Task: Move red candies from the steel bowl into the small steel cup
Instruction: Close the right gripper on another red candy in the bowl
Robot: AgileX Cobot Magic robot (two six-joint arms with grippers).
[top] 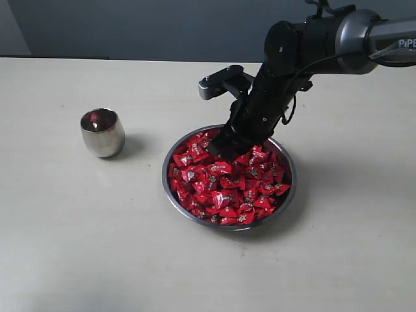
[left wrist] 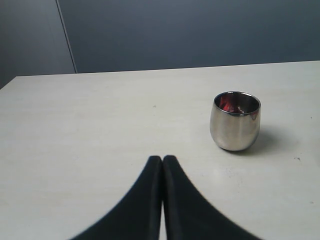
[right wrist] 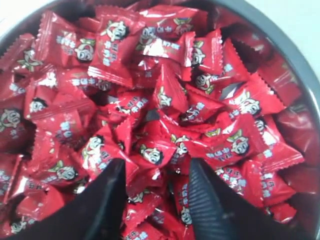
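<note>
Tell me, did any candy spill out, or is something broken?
Nothing stands out. The red candies all lie inside the steel bowl or cup, none on the table, and the small steel cup stands upright.

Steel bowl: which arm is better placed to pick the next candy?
Right. The right gripper is down in the steel bowl, jaws apart over the red candies. The left gripper is shut, high over the table facing the small steel cup, not at the bowl.

Open table (top: 78, 247) separates the small steel cup (top: 102, 132) and steel bowl (top: 164, 182); the right arm (top: 273, 91) overhangs the bowl.
</note>
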